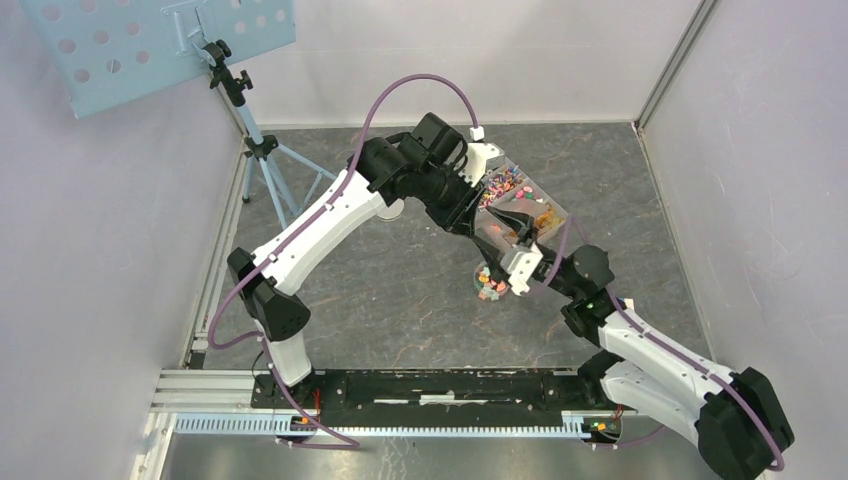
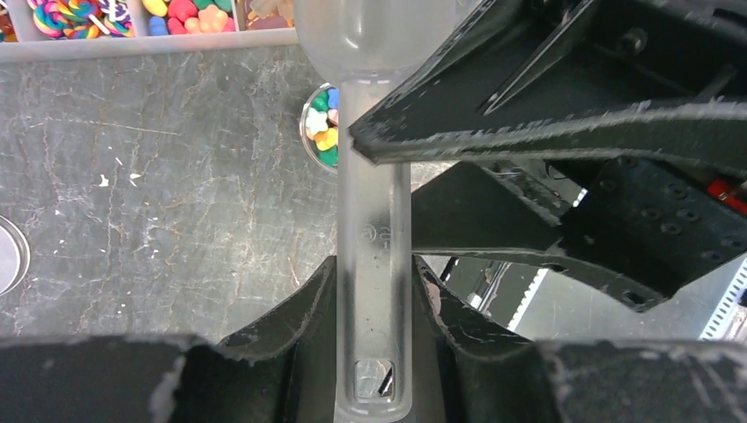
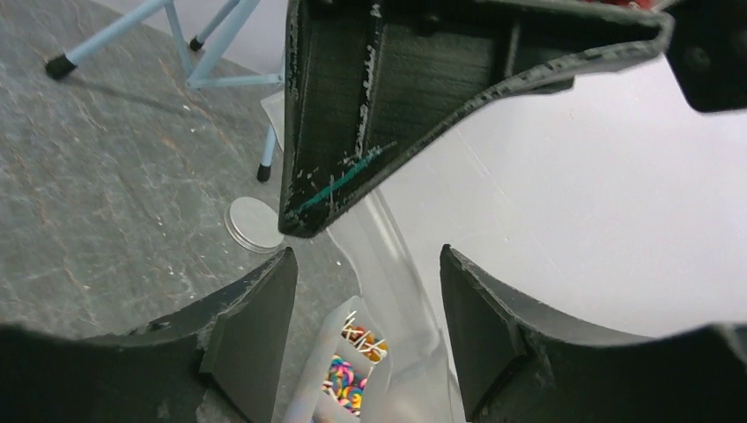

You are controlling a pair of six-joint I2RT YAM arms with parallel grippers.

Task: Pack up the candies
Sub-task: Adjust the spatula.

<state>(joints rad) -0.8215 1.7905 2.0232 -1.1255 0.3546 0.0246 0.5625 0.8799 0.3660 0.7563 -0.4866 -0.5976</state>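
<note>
The candies lie in a clear compartment tray (image 1: 520,190) at the back middle, and some fill a small round jar (image 1: 489,283) just in front of it. In the left wrist view the jar's candies (image 2: 324,123) show beside the scoop. My left gripper (image 2: 374,291) is shut on the handle of a clear plastic scoop (image 2: 370,53), whose bowl hangs near the tray's edge (image 2: 132,44). My right gripper (image 3: 366,326) is open, its jaws either side of the scoop. The two grippers (image 1: 505,215) (image 1: 518,248) nearly overlap.
A grey round lid disc (image 3: 254,225) lies on the dark table left of the tray, partly under the left arm in the top view (image 1: 392,210). A blue stand's legs (image 1: 275,170) are at the back left. Walls enclose the table.
</note>
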